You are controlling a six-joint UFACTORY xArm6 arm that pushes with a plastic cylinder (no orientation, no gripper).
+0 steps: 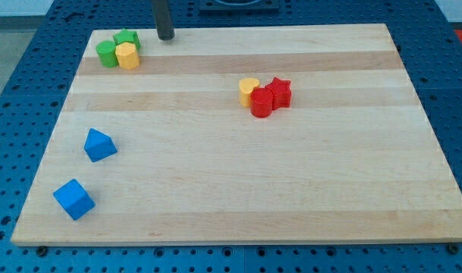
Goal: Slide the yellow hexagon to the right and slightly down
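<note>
The yellow hexagon (127, 55) sits near the board's top left corner. It touches a green cylinder (107, 53) on its left and a green block (127, 39) just above it. My tip (165, 36) is at the board's top edge, a short way up and to the right of the yellow hexagon, not touching any block. The rod runs up out of the view's top.
A yellow heart-shaped block (249, 90), a red cylinder (262, 103) and a red star (280, 92) cluster right of centre. A blue triangular block (99, 145) and a blue cube (73, 199) lie at the left. The wooden board (231, 189) rests on a blue perforated table.
</note>
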